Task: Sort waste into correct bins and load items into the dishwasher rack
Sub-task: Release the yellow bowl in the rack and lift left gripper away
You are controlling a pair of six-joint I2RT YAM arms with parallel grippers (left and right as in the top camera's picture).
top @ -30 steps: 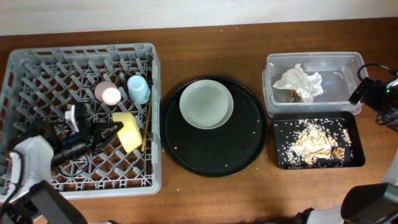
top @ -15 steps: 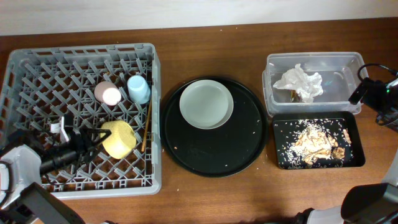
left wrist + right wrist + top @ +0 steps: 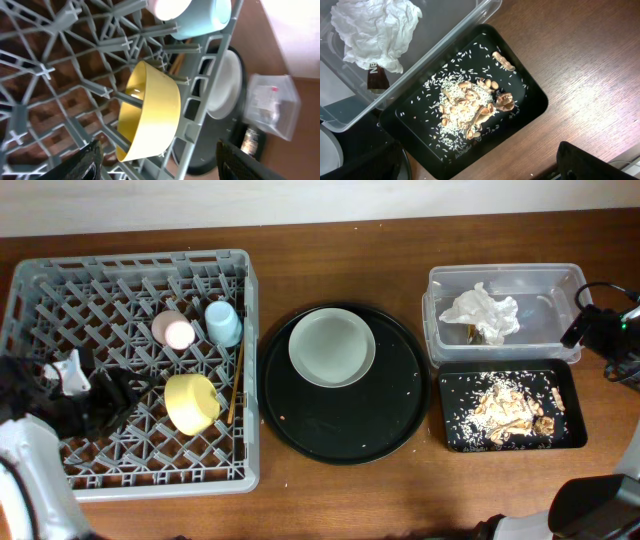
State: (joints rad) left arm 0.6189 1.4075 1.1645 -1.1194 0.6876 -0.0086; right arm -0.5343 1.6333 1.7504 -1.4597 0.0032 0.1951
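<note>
The grey dishwasher rack [image 3: 250, 380] holds the yellow bowl [image 3: 192, 402], a pink cup [image 3: 174, 330], a blue cup [image 3: 223, 323] and chopsticks [image 3: 236, 385]. In the left wrist view the bowl [image 3: 150, 115] leans on its side against the pegs. My left gripper [image 3: 162, 165] is open just left of the bowl, holding nothing. The pale plate [image 3: 332, 347] lies on the round black tray [image 3: 400, 410]. A white tissue wad [image 3: 482, 312] sits in the clear tub [image 3: 505, 275]. Food scraps [image 3: 472, 107] lie in the shallow black tray [image 3: 530, 95]. My right gripper [image 3: 475, 167] hangs open to the right of the clear tub.
The right arm [image 3: 598, 330] stands at the table's right edge beside the clear tub. Bare wooden table [image 3: 350, 250] runs behind the rack and trays. A few crumbs dot the round black tray.
My left gripper opened, let go of the yellow bowl and drew back to the left. The bowl settled on its side in the rack. The right arm has not moved.
</note>
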